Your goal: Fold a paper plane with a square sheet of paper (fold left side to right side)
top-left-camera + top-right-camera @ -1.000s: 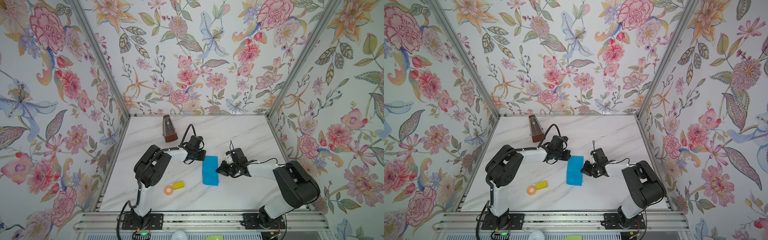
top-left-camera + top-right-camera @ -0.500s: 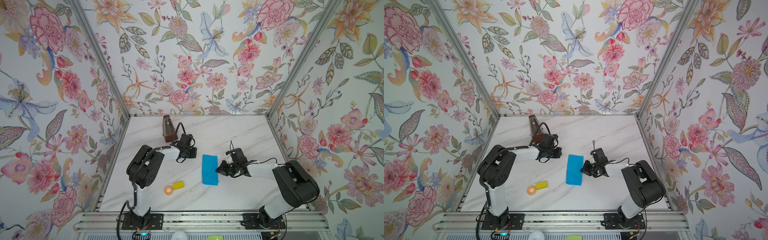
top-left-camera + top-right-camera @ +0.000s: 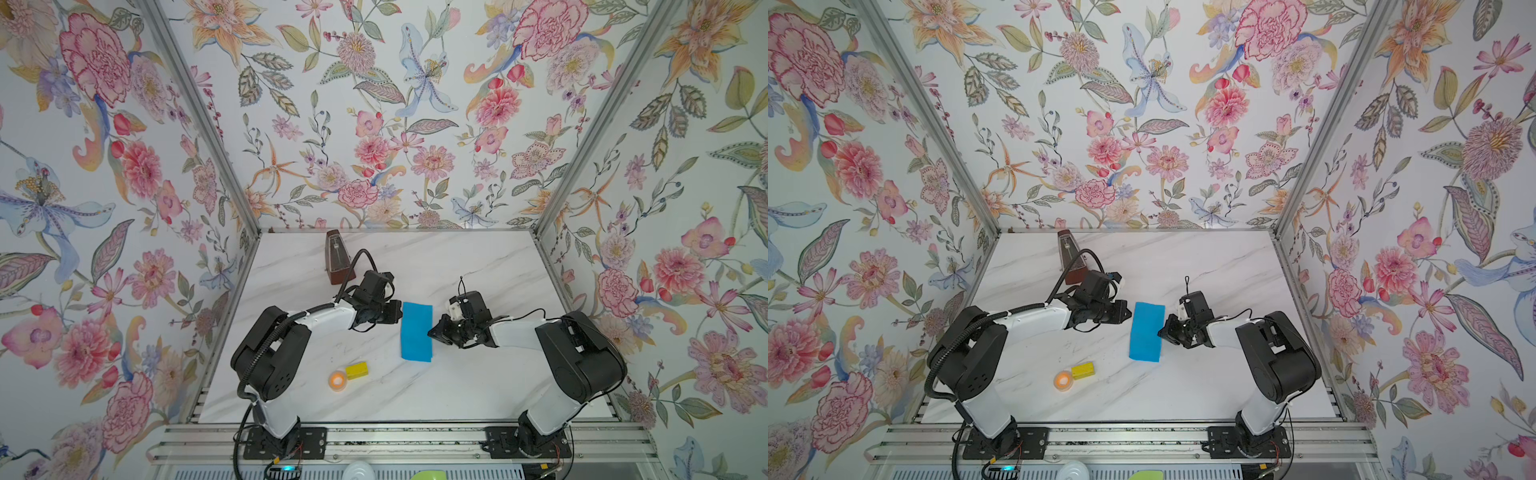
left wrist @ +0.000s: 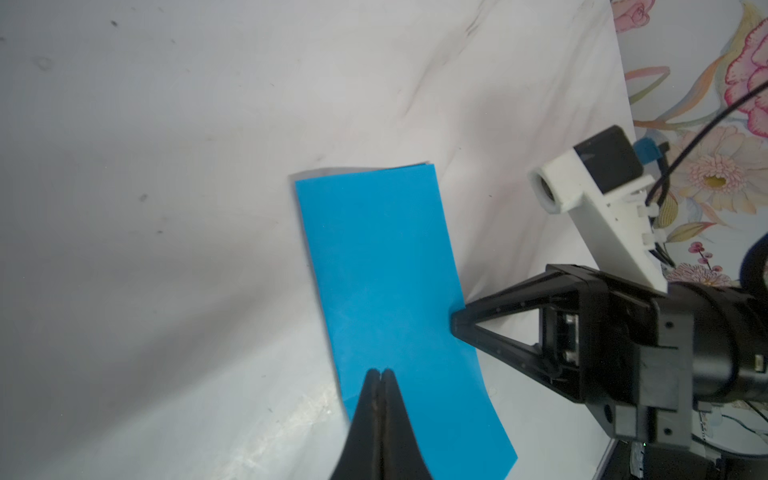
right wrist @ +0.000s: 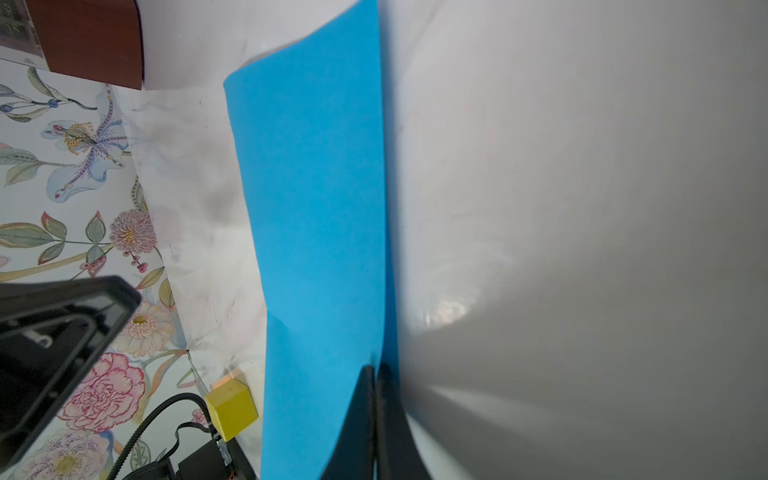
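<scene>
The left jaws were shut, tip against tip with nothing between them. In the left wrist view the closed tips sat over the left long edge of the square sheet of paper (image 4: 386, 291), about midway along. They hung above it, not pressing on it. The right jaws were shut as well (only a dark hairline showed between them), and their joined point met the sheet's right long edge about midway along. In the right wrist view that edge ran straight down to the tips. It could not be told whether a layer was pinched there or merely pressed flat. A darker blue sliver ran beside that edge, either the lower layer or a shadow.

The sheet lay flat on the tabletop (image 3: 478, 386) between the two sets of jaws, folded in half into a narrow bright blue rectangle. The left arm (image 3: 324, 320) reached in from the sheet's left and the right arm (image 3: 511, 334) from its right.

Beyond the sheet's far left corner, behind the left arm, a brown metronome (image 3: 338, 257) stood upright. Off the sheet's near left corner, well apart from it, a small yellow block (image 3: 357, 370) lay just beside an orange tape roll (image 3: 337, 380), the block being the nearer to the sheet.
</scene>
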